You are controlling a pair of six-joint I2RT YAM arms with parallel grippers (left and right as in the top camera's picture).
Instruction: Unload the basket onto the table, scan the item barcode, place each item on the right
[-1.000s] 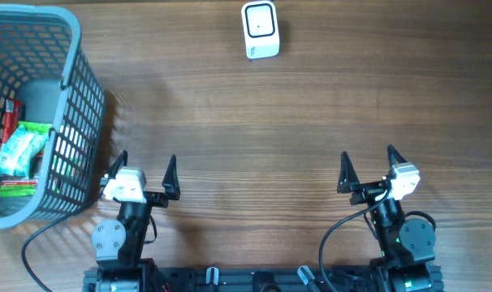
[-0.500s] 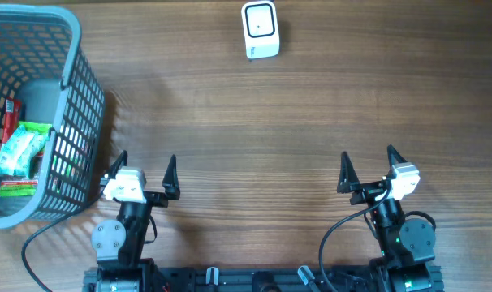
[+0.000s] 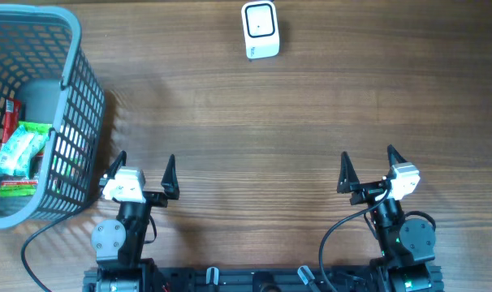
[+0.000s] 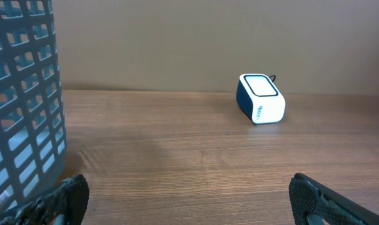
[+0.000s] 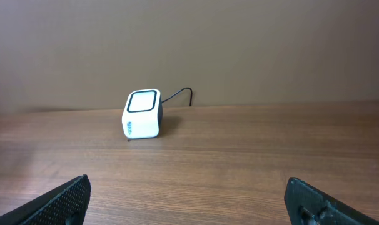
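Wooden table (image 3: pixel 270 122): scanner (image 3: pixel 260 29) far ahead of left gripper (image 3: pixel 146 169) and right gripper (image 3: pixel 368 165), both spread wide, empty.

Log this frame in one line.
phase: pre-grasp | left gripper: open, empty | right gripper: open, empty | items: in basket | scanner: untouched

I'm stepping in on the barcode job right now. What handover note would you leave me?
Left hand: open, empty, beside the basket.
Right hand: open, empty, near the table's front edge.
Scanner: far edge of the table, untouched.
Items: inside the basket at the left.
Done: nothing yet.
Left: pick an item from the basket, show its barcode to the scanner.
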